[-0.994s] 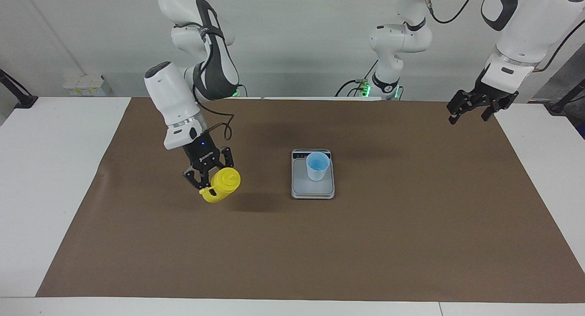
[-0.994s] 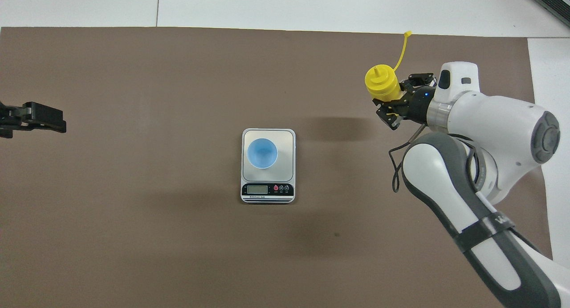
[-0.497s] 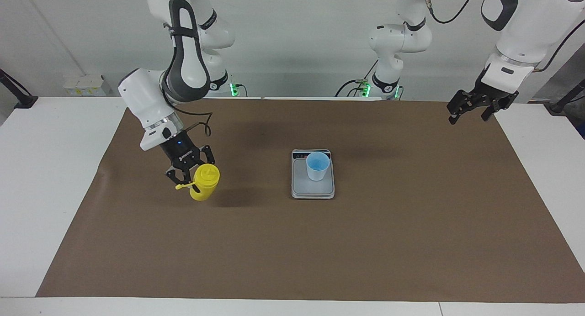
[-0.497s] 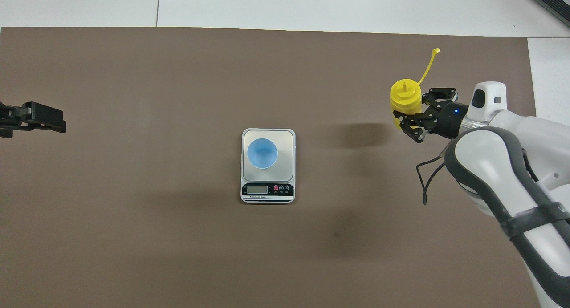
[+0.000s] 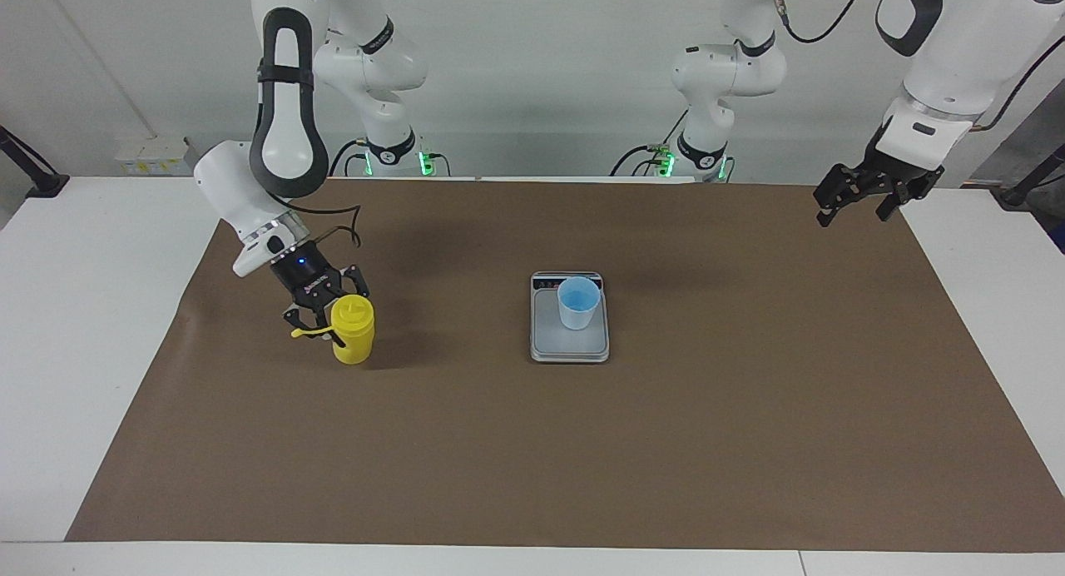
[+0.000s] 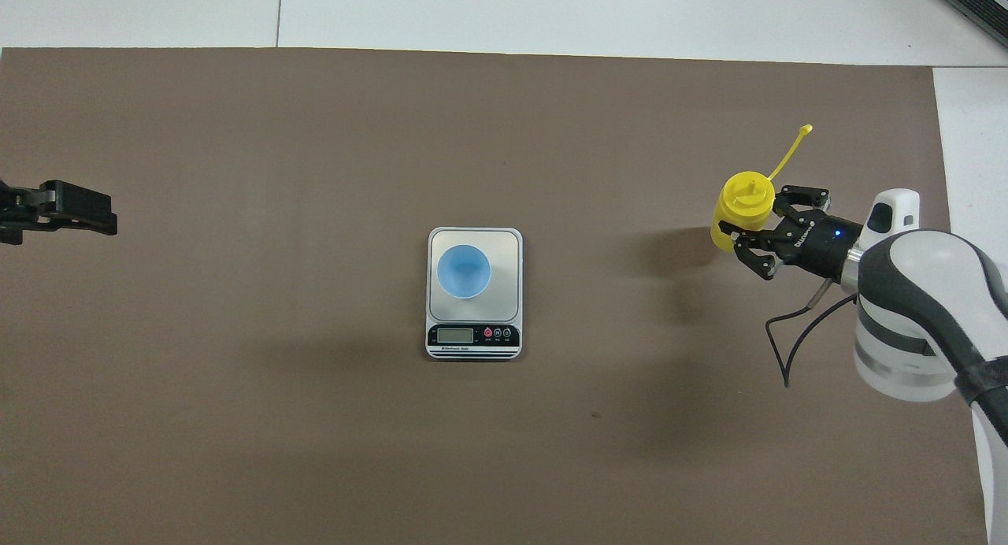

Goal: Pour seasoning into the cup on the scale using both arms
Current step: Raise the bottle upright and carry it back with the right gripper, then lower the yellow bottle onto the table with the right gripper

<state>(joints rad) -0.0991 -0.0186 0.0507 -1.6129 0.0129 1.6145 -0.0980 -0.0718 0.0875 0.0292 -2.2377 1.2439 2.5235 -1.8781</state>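
The right gripper (image 5: 326, 320) is clamped on the upper part of the yellow bottle (image 5: 353, 336), at the right arm's end of the brown mat (image 5: 582, 468). The bottle stands upright with its base at or just above the mat; the views do not settle whether it touches. Its cap strap (image 5: 303, 333) sticks out to the side, so the nozzle looks uncapped.

The scale (image 5: 570, 347) lies mid-table, well apart from the bottle, with the blue cup (image 5: 577, 303) upright on its plate, near the middle. Whether any seasoning is in the cup cannot be told.

The left gripper (image 5: 857, 203) hangs in the air over the left arm's edge of the mat, its fingers spread wide and empty; that arm waits.

If the bottle is being set down, the right arm probably should lower it straight, keep it vertical, and release only once the base sits flat, since a tall light bottle could tip as the fingers part. If it is being carried to pour, it is best kept upright until the nozzle is over the cup's rim, then tilted slowly without nudging the cup or pressing on the scale.
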